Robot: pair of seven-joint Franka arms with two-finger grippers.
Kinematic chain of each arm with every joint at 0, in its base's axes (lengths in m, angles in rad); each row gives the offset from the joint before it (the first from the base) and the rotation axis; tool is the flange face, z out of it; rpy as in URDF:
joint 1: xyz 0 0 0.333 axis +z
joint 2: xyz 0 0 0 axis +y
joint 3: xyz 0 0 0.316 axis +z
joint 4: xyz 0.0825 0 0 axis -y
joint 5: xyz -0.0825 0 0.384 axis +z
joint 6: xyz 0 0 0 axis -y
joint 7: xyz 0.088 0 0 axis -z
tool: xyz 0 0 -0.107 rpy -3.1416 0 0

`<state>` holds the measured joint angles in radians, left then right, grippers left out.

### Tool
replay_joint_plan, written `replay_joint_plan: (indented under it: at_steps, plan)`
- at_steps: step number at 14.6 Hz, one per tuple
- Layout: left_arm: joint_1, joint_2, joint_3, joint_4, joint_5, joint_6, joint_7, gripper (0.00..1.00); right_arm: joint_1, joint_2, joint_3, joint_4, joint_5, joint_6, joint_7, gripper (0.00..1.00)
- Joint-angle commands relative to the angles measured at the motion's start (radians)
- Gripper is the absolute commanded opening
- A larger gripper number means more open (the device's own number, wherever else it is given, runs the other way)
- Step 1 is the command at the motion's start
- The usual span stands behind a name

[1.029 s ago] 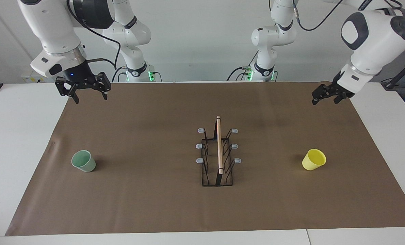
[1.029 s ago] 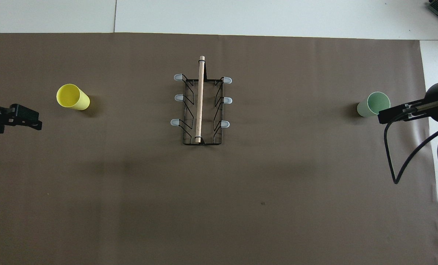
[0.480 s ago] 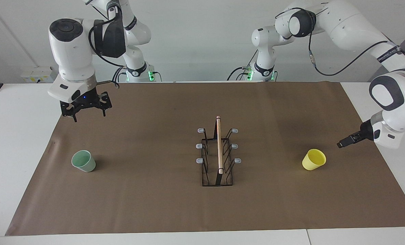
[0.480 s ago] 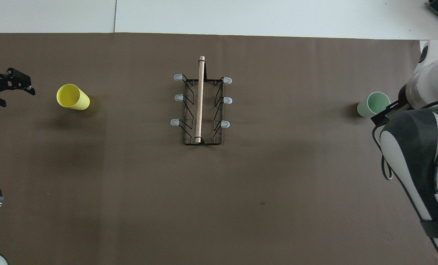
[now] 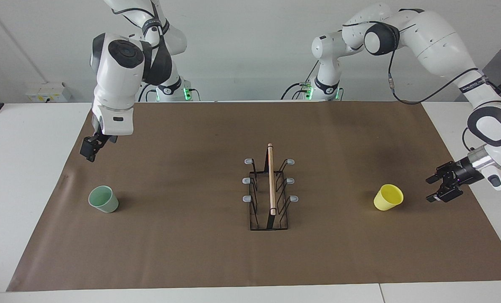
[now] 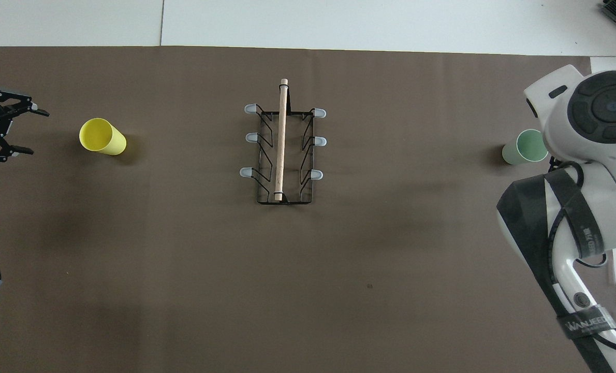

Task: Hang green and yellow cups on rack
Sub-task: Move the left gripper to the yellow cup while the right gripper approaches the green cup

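Nothing hung yet: green cup (image 5: 103, 199) and yellow cup (image 5: 388, 197) sit near opposite mat (image 5: 191, 261) ends, rack (image 5: 270, 189) bare. Left gripper (image 5: 440, 188) spread beside yellow; right gripper (image 5: 89, 150) above green, probably spread.

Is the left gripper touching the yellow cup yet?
Apart. The facing view shows bare brown mat between the left gripper, open, and the yellow cup; the overhead view shows the same gap.

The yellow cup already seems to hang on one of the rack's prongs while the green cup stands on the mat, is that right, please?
Not quite: the yellow cup stands on the brown mat too, toward the left arm's end of the table, apart from the rack. The facing view shows all six prongs bare. The green cup does stand on the mat.
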<state>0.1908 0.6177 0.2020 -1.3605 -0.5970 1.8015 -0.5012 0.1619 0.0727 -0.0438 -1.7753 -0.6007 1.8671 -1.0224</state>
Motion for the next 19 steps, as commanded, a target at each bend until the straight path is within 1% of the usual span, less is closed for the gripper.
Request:
replay_joint_plan:
  at_steps: [1, 3, 5, 6, 8, 9, 11, 14, 16, 19]
  plan:
    - [-0.017, -0.118, -0.003, -0.248, -0.146, 0.131, -0.123, 1.00, 0.043, 0.019, 0.001, -0.033, -0.124, 0.024, -0.111, 1.00]
    - [0.001, -0.119, -0.004, -0.285, -0.225, 0.115, -0.174, 1.00, 0.082, 0.093, 0.001, -0.032, -0.198, 0.034, -0.098, 1.00]
    - [0.028, -0.121, -0.004, -0.336, -0.332, 0.104, -0.177, 1.00, 0.109, 0.156, 0.001, -0.032, -0.231, 0.064, -0.041, 1.00]
    - [0.027, -0.122, -0.004, -0.351, -0.371, 0.107, -0.203, 1.00, 0.110, 0.177, 0.001, -0.033, -0.250, 0.084, -0.032, 1.00]
    - [0.029, -0.134, -0.004, -0.379, -0.423, 0.113, -0.288, 1.00, 0.093, 0.196, 0.001, -0.058, -0.257, 0.151, -0.018, 1.00]
    - [0.032, -0.139, -0.004, -0.397, -0.447, 0.113, -0.296, 1.00, 0.094, 0.214, -0.001, -0.062, -0.266, 0.162, -0.012, 1.00]
    - [0.027, -0.156, -0.004, -0.434, -0.472, 0.118, -0.292, 1.00, 0.111, 0.272, 0.001, -0.061, -0.333, 0.158, 0.065, 1.00]
    - [0.001, -0.158, -0.004, -0.448, -0.472, 0.125, -0.292, 1.00, 0.136, 0.344, 0.001, -0.061, -0.396, 0.162, 0.174, 1.00]
    - [-0.016, -0.158, -0.004, -0.454, -0.474, 0.137, -0.290, 1.00, 0.128, 0.364, 0.001, -0.068, -0.439, 0.167, 0.186, 1.00]
    - [-0.031, -0.158, -0.007, -0.473, -0.489, 0.174, -0.290, 1.00, 0.079, 0.368, -0.001, -0.108, -0.525, 0.231, 0.188, 1.00]
